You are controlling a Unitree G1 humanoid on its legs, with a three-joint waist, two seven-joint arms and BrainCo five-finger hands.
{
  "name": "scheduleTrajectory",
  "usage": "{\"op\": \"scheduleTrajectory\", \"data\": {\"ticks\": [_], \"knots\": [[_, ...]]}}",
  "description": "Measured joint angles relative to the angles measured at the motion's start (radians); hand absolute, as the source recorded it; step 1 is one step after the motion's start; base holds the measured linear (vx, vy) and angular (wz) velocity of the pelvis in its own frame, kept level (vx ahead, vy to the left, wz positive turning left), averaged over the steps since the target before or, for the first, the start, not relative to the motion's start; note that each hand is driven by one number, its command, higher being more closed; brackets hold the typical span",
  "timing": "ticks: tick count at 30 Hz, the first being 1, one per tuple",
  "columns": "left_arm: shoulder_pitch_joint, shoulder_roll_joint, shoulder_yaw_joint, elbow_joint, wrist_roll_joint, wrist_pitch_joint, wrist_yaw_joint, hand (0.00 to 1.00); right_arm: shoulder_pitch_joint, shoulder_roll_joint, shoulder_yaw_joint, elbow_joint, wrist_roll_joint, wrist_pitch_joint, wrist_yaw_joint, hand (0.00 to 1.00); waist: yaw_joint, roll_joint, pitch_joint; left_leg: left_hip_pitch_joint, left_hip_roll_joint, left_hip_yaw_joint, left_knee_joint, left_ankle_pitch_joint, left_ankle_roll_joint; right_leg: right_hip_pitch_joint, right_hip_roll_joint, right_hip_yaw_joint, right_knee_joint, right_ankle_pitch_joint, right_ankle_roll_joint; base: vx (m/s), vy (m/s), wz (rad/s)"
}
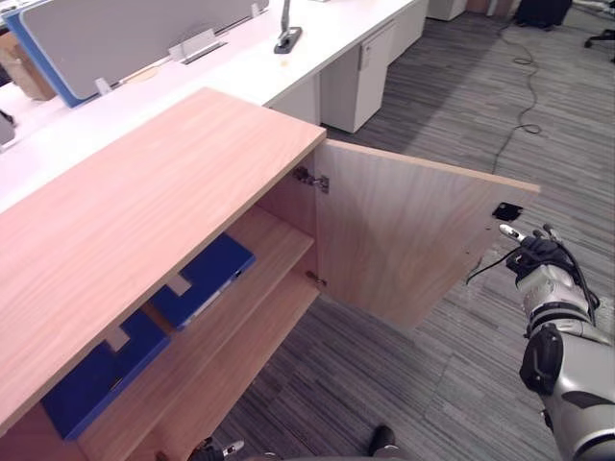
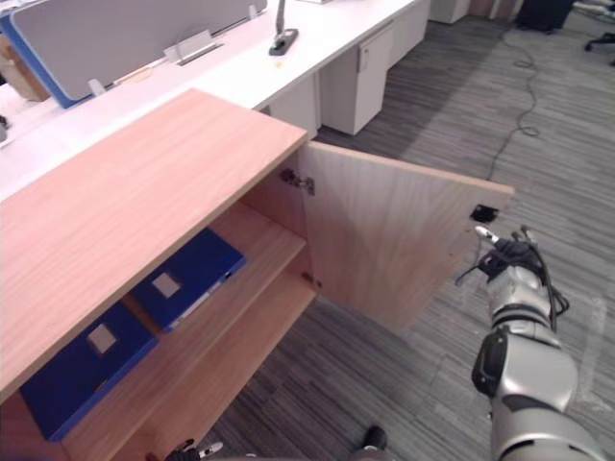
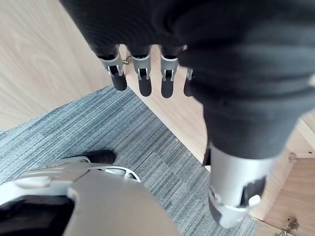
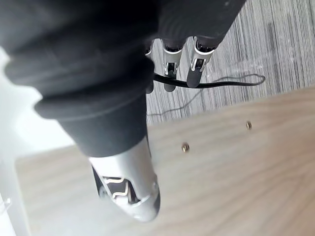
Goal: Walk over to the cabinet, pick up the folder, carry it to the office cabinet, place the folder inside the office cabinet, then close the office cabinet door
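The blue flat folder (image 1: 207, 279) is laid on the light wooden cabinet's (image 1: 144, 202) shelf (image 1: 274, 240). Both hands are empty, fingers straight: left hand (image 3: 142, 81) low, right hand (image 1: 531, 254) beside the open door's (image 1: 404, 230) edge, where a glancing push could leave it ajar.

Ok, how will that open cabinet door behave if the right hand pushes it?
Probably stiff: the cabinet door looks like a flat wooden panel, so it shouldn't flex. It hangs on hinges, so it should swing, not slide. The right hand is by its free edge, where a light push likely suffices.
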Motion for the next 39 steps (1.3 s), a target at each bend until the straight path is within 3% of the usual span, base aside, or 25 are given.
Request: {"op": "scheduleTrajectory", "data": {"ticks": [3, 7, 14, 18, 20, 25, 29, 32, 35, 36, 39], "knots": [[0.012, -0.009, -0.017, -0.035, -0.004, -0.010, -0.009, 0.00, -0.035, -0.048, 0.001, 0.029, -0.022, 0.012, 0.001, 0.00, 0.017, 0.019, 0.026, -0.002, -0.011, -0.019, 0.000, 0.004, 0.006, 0.009, -0.013, -0.015, 0.001, 0.007, 0.002, -0.09, 0.020, 0.21], [0.030, -0.012, -0.035, -0.034, -0.003, -0.010, -0.019, 0.00, -0.063, -0.083, 0.005, 0.054, -0.022, 0.016, 0.009, 0.00, 0.016, 0.036, 0.038, -0.014, -0.022, -0.044, 0.000, 0.013, 0.017, 0.009, -0.025, -0.032, 0.002, 0.016, 0.002, -0.07, 0.011, 0.14], [0.039, -0.011, -0.038, -0.051, 0.000, -0.015, -0.030, 0.00, -0.092, -0.115, 0.175, 0.060, -0.028, 0.021, 0.023, 0.00, 0.021, 0.053, 0.065, -0.018, -0.016, -0.072, -0.013, 0.035, 0.014, 0.008, -0.018, -0.043, 0.000, 0.025, -0.008, -0.10, -0.024, 0.06], [0.042, -0.008, -0.052, -0.055, 0.000, -0.021, -0.031, 0.00, -0.089, -0.108, 0.365, 0.015, -0.116, 0.024, 0.023, 0.00, 0.019, 0.053, 0.075, -0.021, -0.002, -0.075, -0.026, 0.046, 0.008, -0.004, -0.003, -0.040, 0.000, 0.027, -0.011, -0.09, -0.040, -0.05], [0.042, -0.003, -0.059, -0.055, 0.001, -0.023, -0.029, 0.00, -0.073, -0.105, 0.437, -0.069, -0.186, 0.031, 0.014, 0.00, 0.003, 0.052, 0.076, -0.034, 0.006, -0.069, -0.021, 0.046, 0.006, -0.020, 0.005, -0.033, -0.001, 0.029, -0.014, -0.08, -0.044, -0.17], [0.068, -0.002, -0.059, -0.104, 0.020, -0.025, -0.029, 0.00, 0.136, -0.131, 0.593, -0.522, -0.358, 0.056, 0.007, 0.00, -0.039, 0.053, 0.075, -0.031, 0.041, -0.023, -0.020, 0.048, -0.012, -0.053, 0.048, 0.024, 0.000, 0.027, -0.031, -0.02, -0.046, -0.38], [0.074, -0.001, -0.057, -0.151, 0.051, -0.035, -0.044, 0.00, 0.255, -0.196, 0.748, -0.805, -0.429, 0.052, 0.076, 0.00, -0.069, 0.051, 0.069, -0.024, 0.073, -0.010, -0.014, 0.052, -0.025, -0.072, 0.084, 0.061, -0.001, 0.011, -0.050, -0.02, -0.058, -0.41], [0.079, 0.004, -0.057, -0.156, 0.086, -0.036, -0.045, 0.00, 0.326, -0.246, 0.831, -0.952, -0.455, 0.046, 0.136, 0.00, -0.072, 0.037, 0.050, -0.017, 0.096, -0.006, -0.013, 0.064, -0.037, -0.075, 0.109, 0.081, -0.001, 0.000, -0.064, -0.03, -0.055, -0.22], [0.080, 0.017, -0.057, -0.159, 0.105, -0.033, -0.046, 0.00, 0.405, -0.265, 0.948, -1.048, -0.497, -0.004, 0.211, 0.00, -0.071, 0.003, 0.019, -0.025, 0.111, -0.004, 0.004, 0.080, -0.025, -0.077, 0.125, 0.086, -0.007, -0.013, -0.082, -0.04, -0.075, -0.07], [0.075, 0.018, -0.057, -0.159, 0.121, -0.032, -0.046, 0.00, 0.442, -0.254, 0.994, -1.084, -0.522, -0.040, 0.233, 0.00, -0.067, -0.004, 0.005, -0.037, 0.121, -0.003, 0.015, 0.082, -0.026, -0.083, 0.133, 0.086, -0.007, -0.015, -0.085, -0.05, -0.067, 0.02], [0.063, 0.018, -0.053, -0.159, 0.127, -0.027, -0.045, 0.00, 0.533, -0.149, 1.086, -1.150, -0.580, -0.108, 0.296, 0.00, -0.052, -0.016, -0.024, -0.060, 0.136, -0.004, 0.021, 0.082, -0.026, -0.101, 0.147, 0.083, -0.007, -0.016, -0.085, -0.04, -0.039, 0.08]]}}
